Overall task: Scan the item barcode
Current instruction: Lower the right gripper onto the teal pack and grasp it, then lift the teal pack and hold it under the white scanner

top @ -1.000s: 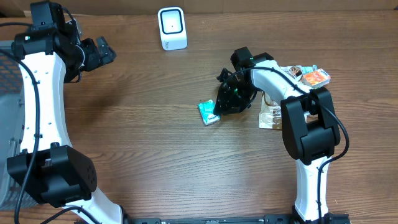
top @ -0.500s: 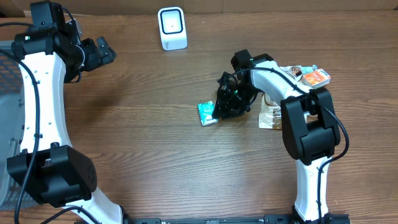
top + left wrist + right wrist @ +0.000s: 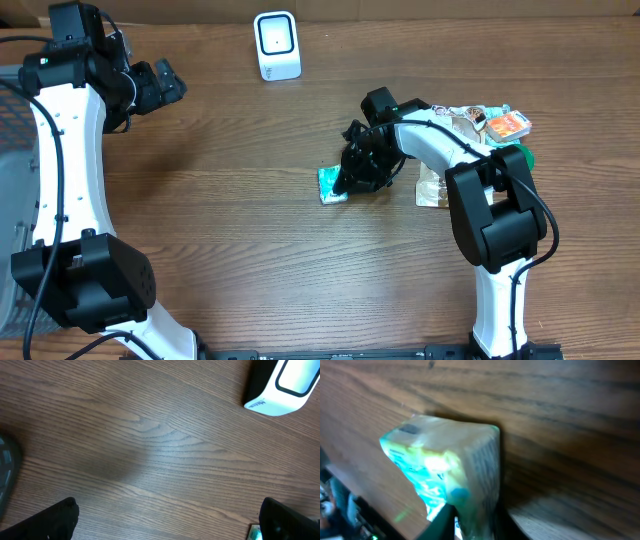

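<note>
The white scanner [image 3: 277,45] stands upright near the far edge of the tabletop [image 3: 230,250], its window facing the arms. The teal packet [image 3: 333,185] lies on the wood well in front of the scanner and off to its right, apart from it. The right gripper [image 3: 350,178] is down at the side of the packet farther from the scanner. In the right wrist view its jaws are narrow and pinch the near end of the packet [image 3: 445,475], which rests on the tabletop, with fine print on one side face. A heap of other small packages [image 3: 490,125] lies farther right of the scanner, beyond the right arm. The left gripper [image 3: 160,85] hangs above bare wood to the left of the scanner, its jaws spread wide and holding nothing. In the left wrist view the scanner [image 3: 285,385] sits at the upper right corner.
</note>
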You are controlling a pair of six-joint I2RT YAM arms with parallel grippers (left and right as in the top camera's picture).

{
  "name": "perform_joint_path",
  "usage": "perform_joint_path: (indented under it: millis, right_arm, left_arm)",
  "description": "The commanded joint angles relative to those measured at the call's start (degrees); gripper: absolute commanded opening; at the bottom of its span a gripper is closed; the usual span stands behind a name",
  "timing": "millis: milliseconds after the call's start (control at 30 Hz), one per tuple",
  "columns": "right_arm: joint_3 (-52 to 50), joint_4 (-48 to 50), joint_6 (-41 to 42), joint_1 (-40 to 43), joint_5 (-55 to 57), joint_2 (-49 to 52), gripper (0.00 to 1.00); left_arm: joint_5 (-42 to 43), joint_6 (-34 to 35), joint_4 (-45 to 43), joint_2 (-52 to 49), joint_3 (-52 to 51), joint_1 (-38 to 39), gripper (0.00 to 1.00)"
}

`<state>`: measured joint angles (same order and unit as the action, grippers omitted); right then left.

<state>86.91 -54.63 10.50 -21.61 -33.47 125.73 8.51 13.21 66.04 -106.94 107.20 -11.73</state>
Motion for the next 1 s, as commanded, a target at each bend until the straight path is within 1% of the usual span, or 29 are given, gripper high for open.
perform_joint_path:
  millis: [0,33,200,333,400,433,467,600,633,667,700,733,867,967]
  right_arm:
    - [-1.20,0.15,1.92,0.44,1.62,-1.27,0.09]
    - [-1.18,0.13,1.97,0.68,1.60,-1.27,0.04]
    - [-0.48,-0.39,1.05,1.84,-2.60,-1.84,0.04]
    - [0.72,-1.84,-5.84,3.37,-14.29,-4.37,0.04]
    - [0.94,-1.73,-8.57,4.55,-22.18,-6.36,0.04]
    - [0.94,-1.14,-10.40,5.68,-28.96,-7.72,0.04]
    - [0.94,-0.68,-11.26,6.25,-32.85,-8.26,0.04]
    - [0.94,6.08,-11.39,9.01,-55.43,-9.11,0.04]
    - [0.96,6.78,-10.38,9.27,-56.48,-9.11,0.04]
    - [1.31,10.60,-3.30,10.08,-56.48,-9.20,0.04]
    - [1.31,11.93,-1.09,10.12,-56.48,-9.22,0.04]
    - [1.31,14.16,3.23,10.10,-56.48,-9.29,0.04]
    - [1.36,17.22,9.55,10.10,-56.48,-10.14,0.04]
    - [1.36,18.03,10.95,10.10,-56.48,-11.58,0.04]
  left_arm:
    - [-0.13,-0.57,-0.02,-0.61,0.15,0.11,1.00]
    - [-0.13,-0.57,-0.02,-0.61,0.15,0.11,1.00]
    - [-0.13,-0.57,-0.02,-0.61,0.15,0.13,1.00]
    - [-0.13,-0.55,-0.02,-0.61,0.15,0.13,0.99]
    - [-0.13,-0.57,-0.02,-0.61,0.15,0.13,0.99]
    - [-0.13,-0.57,-0.02,-0.61,0.15,0.11,0.99]
    - [-0.13,-0.55,-0.02,-0.61,0.15,0.11,1.00]
    - [-0.13,-0.57,-0.02,-0.61,0.15,0.11,1.00]
    - [-0.13,-0.57,-0.04,-0.61,0.15,0.11,1.00]
    - [-0.13,-0.57,-0.02,-0.61,0.15,0.13,0.99]
    - [-0.13,-0.57,-0.02,-0.61,0.15,0.13,0.99]
    - [-0.13,-0.55,-0.02,-0.61,0.15,0.13,0.99]
    - [-0.13,-0.57,-0.02,-0.61,0.15,0.13,1.00]
    - [-0.15,-0.55,-0.02,-0.61,0.15,0.11,1.00]
